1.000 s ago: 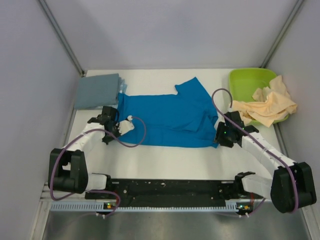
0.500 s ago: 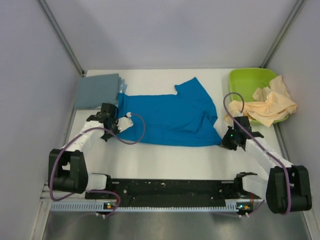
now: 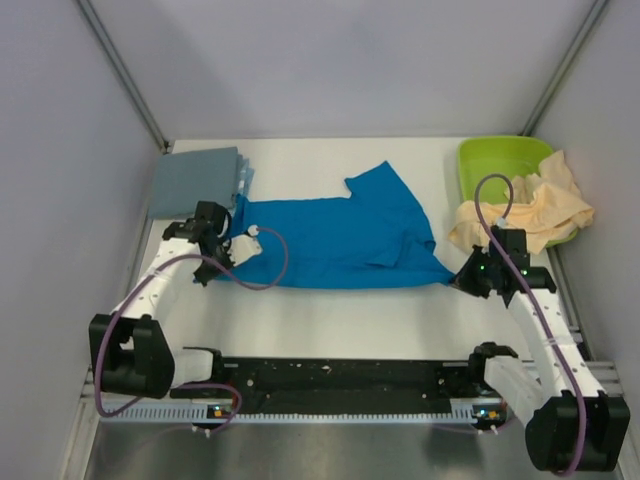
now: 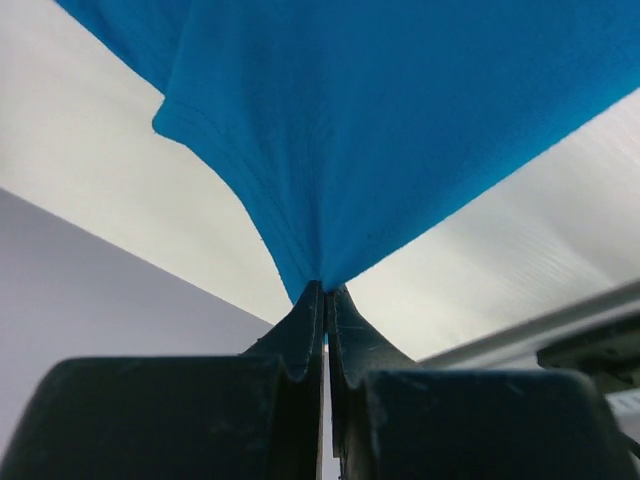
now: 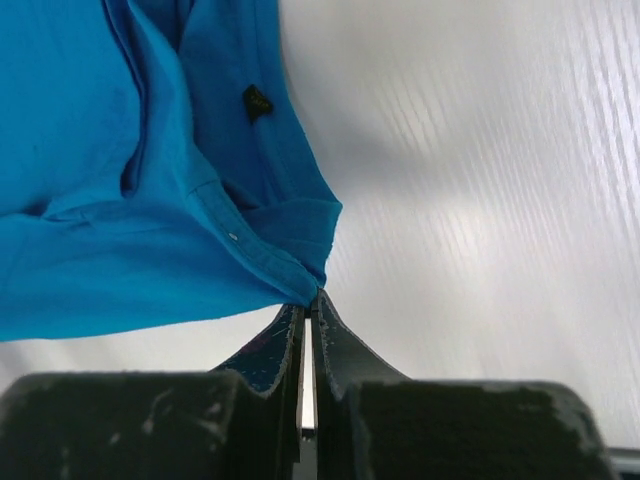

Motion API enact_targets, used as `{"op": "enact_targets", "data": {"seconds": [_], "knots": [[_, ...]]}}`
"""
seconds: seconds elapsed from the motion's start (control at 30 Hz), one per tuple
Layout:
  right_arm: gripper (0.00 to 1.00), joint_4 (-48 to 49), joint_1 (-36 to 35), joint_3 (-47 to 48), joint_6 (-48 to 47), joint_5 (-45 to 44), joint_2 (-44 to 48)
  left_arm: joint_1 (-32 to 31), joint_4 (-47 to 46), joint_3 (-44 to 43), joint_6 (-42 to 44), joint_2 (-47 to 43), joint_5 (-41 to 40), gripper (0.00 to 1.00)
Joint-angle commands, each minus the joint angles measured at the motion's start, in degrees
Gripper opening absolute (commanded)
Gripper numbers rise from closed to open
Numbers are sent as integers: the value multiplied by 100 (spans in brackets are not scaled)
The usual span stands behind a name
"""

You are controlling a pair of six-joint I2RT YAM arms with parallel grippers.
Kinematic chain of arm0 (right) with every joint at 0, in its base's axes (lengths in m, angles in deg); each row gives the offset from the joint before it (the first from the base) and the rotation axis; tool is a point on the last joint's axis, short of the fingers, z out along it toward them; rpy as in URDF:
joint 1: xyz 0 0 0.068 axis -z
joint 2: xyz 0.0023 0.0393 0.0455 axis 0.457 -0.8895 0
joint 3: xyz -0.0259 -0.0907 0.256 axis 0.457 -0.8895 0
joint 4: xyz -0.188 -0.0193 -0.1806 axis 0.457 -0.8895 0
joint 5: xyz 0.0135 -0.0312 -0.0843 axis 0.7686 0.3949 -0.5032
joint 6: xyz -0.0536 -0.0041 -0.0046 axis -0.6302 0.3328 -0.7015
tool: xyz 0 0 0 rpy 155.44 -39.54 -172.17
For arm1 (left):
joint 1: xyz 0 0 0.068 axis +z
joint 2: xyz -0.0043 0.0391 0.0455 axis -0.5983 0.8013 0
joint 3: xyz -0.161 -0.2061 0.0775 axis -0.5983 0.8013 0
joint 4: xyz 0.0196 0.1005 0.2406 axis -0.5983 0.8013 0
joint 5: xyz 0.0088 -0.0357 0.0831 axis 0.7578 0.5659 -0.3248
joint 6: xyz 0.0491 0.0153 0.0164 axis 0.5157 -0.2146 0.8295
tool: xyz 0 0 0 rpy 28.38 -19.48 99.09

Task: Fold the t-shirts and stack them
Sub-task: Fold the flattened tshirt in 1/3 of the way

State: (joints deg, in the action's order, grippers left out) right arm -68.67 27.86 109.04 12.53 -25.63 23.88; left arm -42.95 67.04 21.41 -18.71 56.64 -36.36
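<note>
The bright blue t-shirt (image 3: 335, 235) lies spread across the middle of the table, stretched between both arms. My left gripper (image 3: 232, 245) is shut on its left edge; the left wrist view shows the blue cloth (image 4: 400, 120) pinched at the fingertips (image 4: 326, 292). My right gripper (image 3: 462, 280) is shut on the shirt's right corner, seen as a hem (image 5: 260, 255) in the right wrist view, clamped at the tips (image 5: 310, 300). A folded grey-blue shirt (image 3: 195, 182) lies flat at the back left. The cream-peach shirt (image 3: 530, 212) hangs crumpled over the tub's rim.
A lime-green plastic tub (image 3: 495, 165) stands at the back right. Grey walls close in the table on the left, the back and the right. The black arm rail (image 3: 340, 378) runs along the near edge.
Both arms have pulled apart, the right one outward to the right and the left one slightly left. The blue shirt is now stretched flatter and its near edge has drawn straight.
</note>
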Motion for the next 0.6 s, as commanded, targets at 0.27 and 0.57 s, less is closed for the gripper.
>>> {"op": "enact_targets", "data": {"seconds": [0.27, 0.57], "knots": [[0, -1836, 74, 73, 540, -25, 1093, -101, 1901, 605, -67, -489, 8, 0], [60, -3137, 74, 274, 1620, -982, 2447, -189, 2622, 1071, -147, -595, 88, 59]]}}
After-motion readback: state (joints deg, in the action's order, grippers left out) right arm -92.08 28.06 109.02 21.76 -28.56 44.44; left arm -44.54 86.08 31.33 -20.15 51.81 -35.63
